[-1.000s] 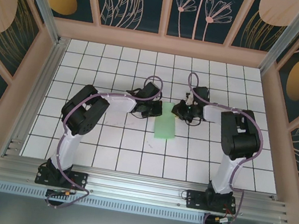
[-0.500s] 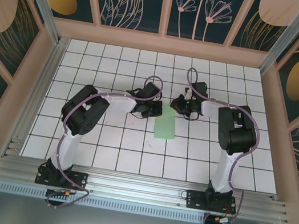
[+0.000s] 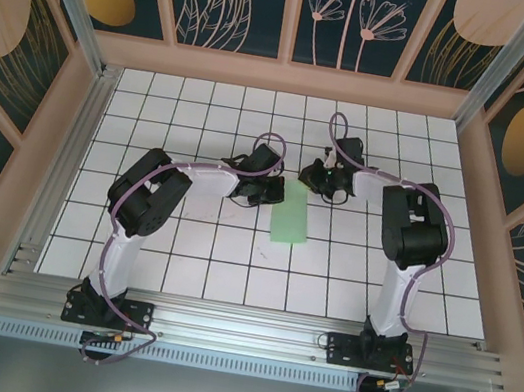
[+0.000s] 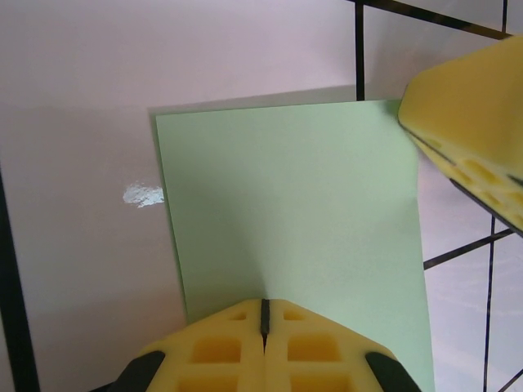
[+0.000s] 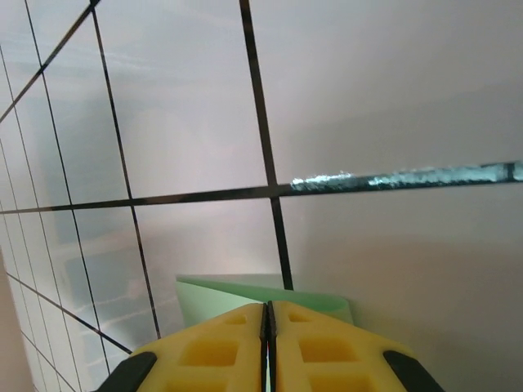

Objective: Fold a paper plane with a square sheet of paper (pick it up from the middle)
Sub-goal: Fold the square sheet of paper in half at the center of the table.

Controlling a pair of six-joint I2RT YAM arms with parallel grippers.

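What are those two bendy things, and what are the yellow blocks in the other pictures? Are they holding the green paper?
They are robot arms, a left arm and a right arm, bolted to the near edge of a white tiled table. The big picture looks down from above. The other two come from cameras on the wrists, so the yellow blocks are the left arm's fingers and the right arm's fingers, the left pair almost shut and the right pair slightly open. A pale green sheet of paper lies on the table. Both pairs of fingers sit near its far end. I cannot tell whether they pinch it or only press on it.
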